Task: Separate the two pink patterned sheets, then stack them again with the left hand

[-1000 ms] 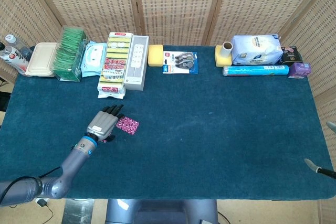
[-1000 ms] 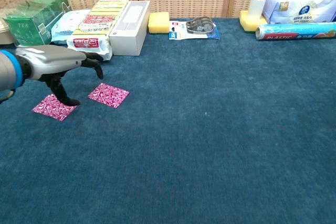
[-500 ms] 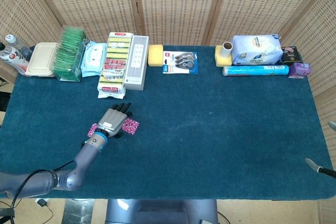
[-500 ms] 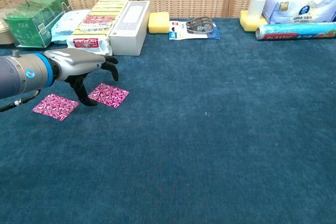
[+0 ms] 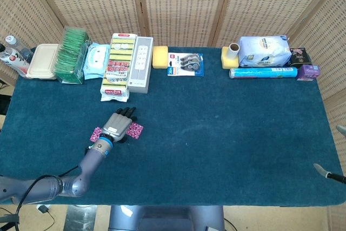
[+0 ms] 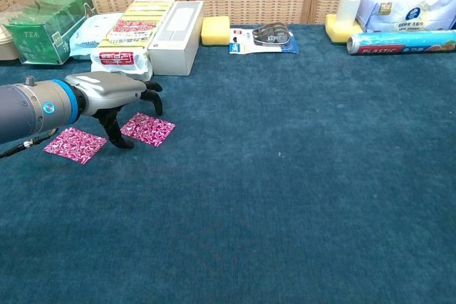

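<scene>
Two pink patterned sheets lie flat and apart on the blue cloth. One sheet [image 6: 148, 129] [image 5: 134, 130] is to the right, the other sheet [image 6: 74, 144] [image 5: 97, 132] is to the left. My left hand [image 6: 121, 97] [image 5: 119, 125] hovers over the gap between them, fingers spread and curved downward, with the fingertips [image 6: 122, 142] touching the cloth at the near left edge of the right sheet. It holds nothing. My right hand does not show as a hand; only a thin dark tip [image 5: 327, 172] appears at the right edge of the head view.
Along the back edge stand a tea box [image 6: 48, 25], wipes pack [image 6: 92, 32], sponge pack [image 6: 132, 33], white box [image 6: 177, 36], yellow sponge [image 6: 215, 30], tape pack [image 6: 265, 36], paper roll [image 6: 348, 8] and plastic wrap [image 6: 399, 42]. Blue cloth [image 6: 299, 190] spreads right of the sheets.
My left hand has moved right from the left sheet to the right sheet's near edge. Both sheets lie where they were.
</scene>
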`<state>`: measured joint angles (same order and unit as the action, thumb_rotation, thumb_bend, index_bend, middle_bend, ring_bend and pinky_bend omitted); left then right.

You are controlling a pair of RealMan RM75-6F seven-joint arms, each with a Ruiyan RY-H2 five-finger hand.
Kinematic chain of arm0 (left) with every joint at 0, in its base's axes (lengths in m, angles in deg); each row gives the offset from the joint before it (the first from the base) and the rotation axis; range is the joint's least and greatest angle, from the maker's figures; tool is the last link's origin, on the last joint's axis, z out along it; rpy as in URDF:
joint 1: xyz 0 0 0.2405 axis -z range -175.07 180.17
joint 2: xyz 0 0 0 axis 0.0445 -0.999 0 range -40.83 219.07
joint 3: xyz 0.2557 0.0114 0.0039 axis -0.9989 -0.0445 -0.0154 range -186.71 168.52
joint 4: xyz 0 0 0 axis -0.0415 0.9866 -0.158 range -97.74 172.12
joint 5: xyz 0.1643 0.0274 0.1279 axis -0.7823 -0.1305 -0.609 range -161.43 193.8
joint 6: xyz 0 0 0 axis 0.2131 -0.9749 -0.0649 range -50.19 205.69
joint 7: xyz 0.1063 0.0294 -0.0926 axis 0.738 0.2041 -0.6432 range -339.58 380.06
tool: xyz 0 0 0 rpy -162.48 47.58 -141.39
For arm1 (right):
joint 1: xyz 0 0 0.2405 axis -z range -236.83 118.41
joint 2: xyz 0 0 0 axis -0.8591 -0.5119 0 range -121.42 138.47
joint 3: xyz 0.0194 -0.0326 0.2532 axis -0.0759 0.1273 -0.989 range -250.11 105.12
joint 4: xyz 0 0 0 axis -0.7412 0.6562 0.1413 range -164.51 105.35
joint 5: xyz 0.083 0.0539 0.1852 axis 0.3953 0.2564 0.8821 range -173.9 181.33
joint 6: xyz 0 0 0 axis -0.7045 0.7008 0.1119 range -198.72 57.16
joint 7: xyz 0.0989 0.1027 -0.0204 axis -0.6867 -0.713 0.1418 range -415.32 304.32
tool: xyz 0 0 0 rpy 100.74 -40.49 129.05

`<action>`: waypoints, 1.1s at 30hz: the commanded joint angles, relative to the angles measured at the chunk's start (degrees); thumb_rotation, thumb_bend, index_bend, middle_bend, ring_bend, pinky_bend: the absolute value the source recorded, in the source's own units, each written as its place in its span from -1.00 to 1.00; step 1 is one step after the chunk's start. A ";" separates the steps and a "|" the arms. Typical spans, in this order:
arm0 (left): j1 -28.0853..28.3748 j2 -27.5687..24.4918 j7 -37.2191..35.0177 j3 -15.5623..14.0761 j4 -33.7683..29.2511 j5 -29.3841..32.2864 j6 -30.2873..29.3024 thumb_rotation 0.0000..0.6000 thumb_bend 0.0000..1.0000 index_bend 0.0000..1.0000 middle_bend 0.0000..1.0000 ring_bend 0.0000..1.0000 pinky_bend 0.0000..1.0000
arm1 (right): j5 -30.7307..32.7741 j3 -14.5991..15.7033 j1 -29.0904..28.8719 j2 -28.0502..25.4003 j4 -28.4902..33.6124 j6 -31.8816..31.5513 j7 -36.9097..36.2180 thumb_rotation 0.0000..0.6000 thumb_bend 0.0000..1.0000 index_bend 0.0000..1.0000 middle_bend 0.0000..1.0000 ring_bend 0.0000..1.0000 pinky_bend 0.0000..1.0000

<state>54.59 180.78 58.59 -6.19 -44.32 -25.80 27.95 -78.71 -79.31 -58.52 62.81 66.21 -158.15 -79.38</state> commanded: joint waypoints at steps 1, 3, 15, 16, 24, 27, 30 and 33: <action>0.13 0.45 0.63 -0.01 0.16 0.27 -0.87 1.00 -0.51 -0.58 -1.00 -1.00 -0.80 | 0.07 -0.02 0.02 -0.06 -0.09 0.04 -0.33 1.00 -1.00 -0.77 -1.00 -1.00 -0.96; 0.17 0.67 1.18 -0.02 0.24 0.42 -1.54 1.00 -0.51 -0.58 -1.00 -1.00 -0.80 | 0.12 -0.06 0.02 -0.04 -0.16 0.01 -0.43 1.00 -1.00 -0.77 -1.00 -1.00 -0.96; 0.35 1.65 3.19 -0.19 0.34 1.67 -2.76 1.00 -0.49 -0.40 -1.00 -1.00 -0.80 | 0.12 -0.13 0.08 -0.03 -0.31 -0.15 -0.71 1.00 -1.00 -0.77 -1.00 -1.00 -0.96; 0.34 1.70 3.18 -0.15 0.37 1.74 -2.76 1.00 -0.48 -0.38 -1.00 -1.00 -0.80 | 0.10 -0.12 0.09 -0.04 -0.32 -0.16 -0.72 1.00 -1.00 -0.77 -1.00 -1.00 -0.96; 0.12 1.81 3.43 -0.14 0.45 1.82 -3.18 1.00 -0.45 -0.30 -1.00 -1.00 -0.80 | 0.06 -0.10 0.11 -0.07 -0.33 -0.19 -0.83 1.00 -1.00 -0.77 -1.00 -1.00 -0.96; 0.05 1.52 3.43 -0.08 0.16 1.60 -3.38 1.00 -0.45 -0.30 -1.00 -1.00 -0.80 | 0.08 -0.13 0.15 -0.10 -0.31 -0.26 -0.90 1.00 -1.00 -0.77 -1.00 -1.00 -0.96; -0.08 1.08 3.31 0.02 -0.39 1.44 -3.62 1.00 -0.45 -0.30 -1.00 -1.00 -0.80 | 0.10 -0.14 0.13 -0.11 -0.33 -0.22 -0.92 1.00 -1.00 -0.77 -1.00 -1.00 -0.96; -0.21 0.52 3.33 0.00 -0.92 1.27 -3.84 1.00 -0.45 -0.30 -1.00 -1.00 -0.80 | 0.00 -0.11 0.13 -0.11 -0.32 -0.24 -0.91 1.00 -1.00 -0.77 -1.00 -1.00 -0.96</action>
<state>54.40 181.32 61.92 -6.19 -45.21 -24.50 24.14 -78.70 -79.42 -58.40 62.70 65.90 -158.38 -80.28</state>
